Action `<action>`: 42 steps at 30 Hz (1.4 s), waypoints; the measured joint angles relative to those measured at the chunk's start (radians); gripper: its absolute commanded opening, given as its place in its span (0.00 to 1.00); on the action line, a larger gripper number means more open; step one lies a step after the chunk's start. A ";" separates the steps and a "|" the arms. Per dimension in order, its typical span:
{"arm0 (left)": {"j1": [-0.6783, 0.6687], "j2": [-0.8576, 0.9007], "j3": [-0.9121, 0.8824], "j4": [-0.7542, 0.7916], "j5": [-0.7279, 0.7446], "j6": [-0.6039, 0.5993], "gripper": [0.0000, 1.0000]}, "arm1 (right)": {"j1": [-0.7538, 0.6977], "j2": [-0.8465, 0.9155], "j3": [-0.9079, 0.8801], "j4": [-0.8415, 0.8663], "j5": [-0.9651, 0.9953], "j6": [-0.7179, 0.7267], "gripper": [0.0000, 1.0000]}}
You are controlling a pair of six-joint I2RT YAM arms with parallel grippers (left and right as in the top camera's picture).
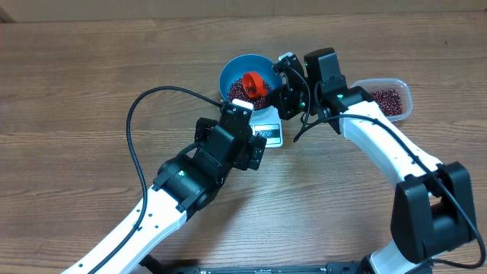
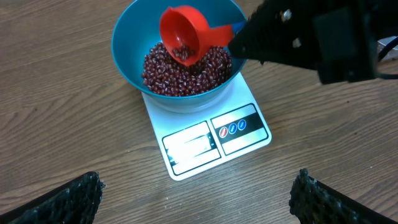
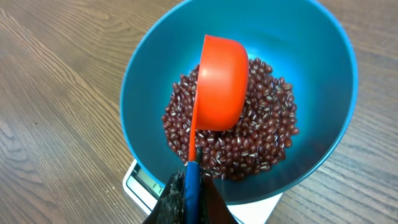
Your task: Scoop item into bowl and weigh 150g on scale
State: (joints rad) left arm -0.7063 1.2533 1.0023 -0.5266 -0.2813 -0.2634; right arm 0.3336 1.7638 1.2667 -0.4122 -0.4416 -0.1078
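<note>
The blue bowl [image 1: 230, 70] [image 2: 127, 56] [image 3: 323, 68] stands on the white scale [image 1: 271, 134] [image 2: 211, 140] [image 3: 134, 180] and holds a heap of dark red beans [image 2: 186, 74] [image 3: 261, 134]. My right gripper [image 1: 283, 76] [image 3: 189, 193] is shut on the blue handle of an orange-red scoop [image 1: 255, 84] [image 2: 180, 34] [image 3: 221, 81], which is tipped on its side above the beans; a few beans still lie in its cup. My left gripper [image 2: 196, 199] [image 1: 255, 148] hovers open over the bare table just in front of the scale, holding nothing.
A clear plastic tub [image 1: 402, 97] with more beans stands at the right, behind my right arm. A black cable [image 1: 137, 114] loops over the table left of my left arm.
</note>
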 measured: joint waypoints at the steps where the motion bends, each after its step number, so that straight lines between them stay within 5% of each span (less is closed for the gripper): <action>1: 0.000 0.000 0.000 0.000 0.000 0.000 1.00 | 0.000 -0.008 0.000 0.000 0.000 0.000 0.04; 21: 0.000 0.000 0.000 0.000 0.000 0.000 1.00 | -0.032 -0.083 0.000 -0.024 -0.004 -0.010 0.04; 42: 0.000 0.000 0.000 0.000 0.000 0.000 1.00 | -0.032 -0.083 0.000 -0.072 -0.003 -0.372 0.04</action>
State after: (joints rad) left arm -0.7063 1.2533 1.0023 -0.5266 -0.2813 -0.2634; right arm 0.3016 1.6806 1.2671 -0.4839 -0.4446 -0.4801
